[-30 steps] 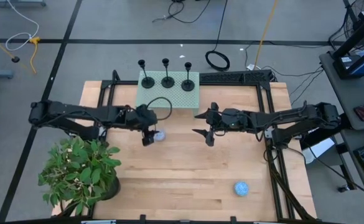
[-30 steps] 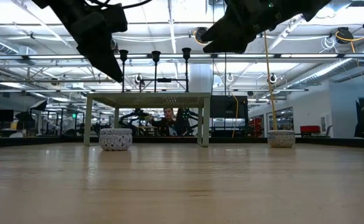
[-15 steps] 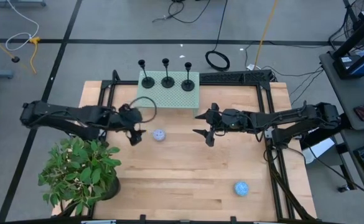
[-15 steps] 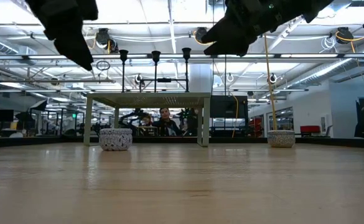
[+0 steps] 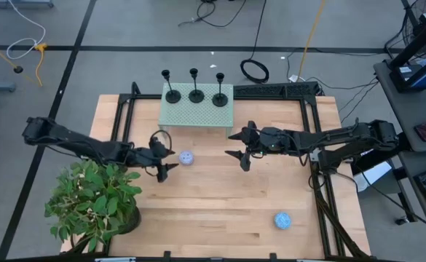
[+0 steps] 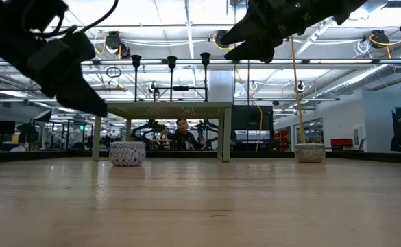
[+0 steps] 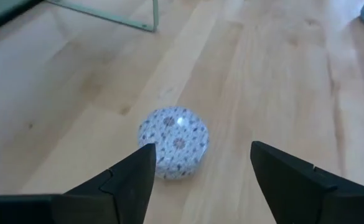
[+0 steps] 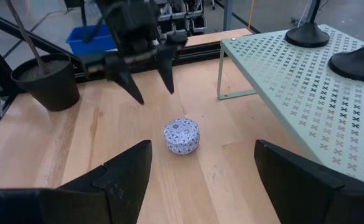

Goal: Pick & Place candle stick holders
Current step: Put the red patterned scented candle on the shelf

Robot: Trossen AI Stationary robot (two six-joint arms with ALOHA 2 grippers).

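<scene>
- High view: looks straight down from well above on the whole wooden table [image 5: 220, 204]; floor fills the upper frame
- Low view: sits at tabletop height, facing level across the boards into the room; arms enter from the top edge
- Left wrist view: close, angled down past its own fingers [image 7: 129, 180] at a small patterned tin [image 7: 172, 142], centre frame
- Right wrist view: farther back; shares that tin [image 8: 182, 135], also visible in the high and low views

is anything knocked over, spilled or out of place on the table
Nothing stands out. The three candle stick holders stand upright in a row on the green perforated stand. Both patterned tins sit upright on the table.
</scene>
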